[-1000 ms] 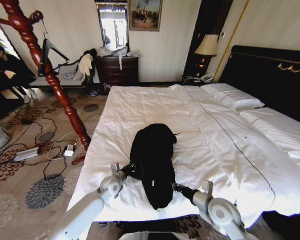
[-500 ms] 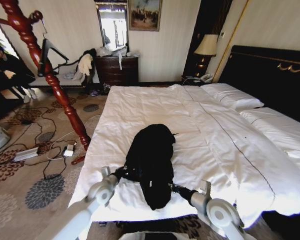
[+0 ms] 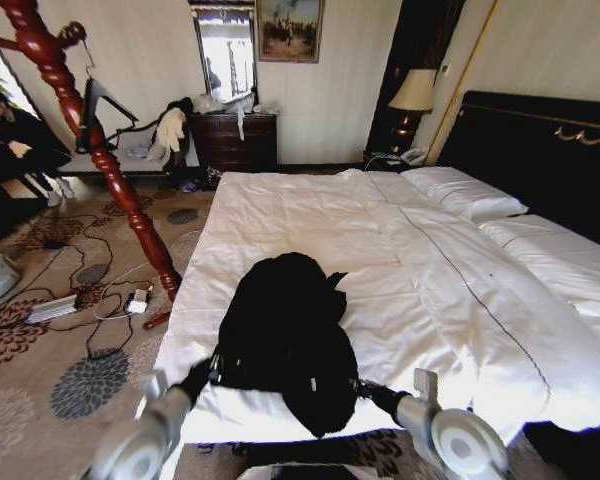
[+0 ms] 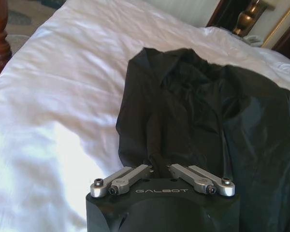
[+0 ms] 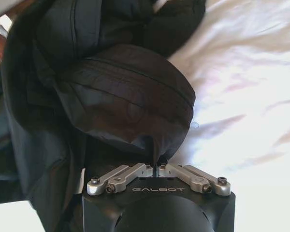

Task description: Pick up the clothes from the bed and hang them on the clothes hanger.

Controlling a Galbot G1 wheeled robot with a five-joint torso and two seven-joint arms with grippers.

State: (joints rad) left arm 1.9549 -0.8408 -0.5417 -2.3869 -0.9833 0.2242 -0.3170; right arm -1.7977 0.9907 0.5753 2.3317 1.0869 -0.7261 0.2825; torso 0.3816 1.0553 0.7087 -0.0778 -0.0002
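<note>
Coat stand: at my far left I see the tall twisted red-brown wooden coat stand (image 3: 100, 150) on the patterned carpet, beside the bed's left edge
Hanger: the slim black triangular clothes hanger (image 3: 95, 105) dangles from the stand by its hook, well apart from the jacket
Left end effector: my left end effector (image 3: 202, 375) is at the near-left edge of the jacket; in the left wrist view (image 4: 159, 166) its fingers are pressed together, pinching a narrow fold of the black fabric
Jacket: the black, slightly shiny long-sleeved jacket (image 3: 285, 335) lies bunched on the near part of the bed, stretched between my two end effectors; far end points toward the dresser
Right end effector: my right end effector (image 3: 365, 390) is at the jacket's near-right edge; the right wrist view (image 5: 157, 166) shows it closed tight on a rounded puff of the same fabric (image 5: 121, 96)
Bed: the wide bed with wrinkled white sheets (image 3: 450, 290) and tall black headboard runs off to my right
</note>
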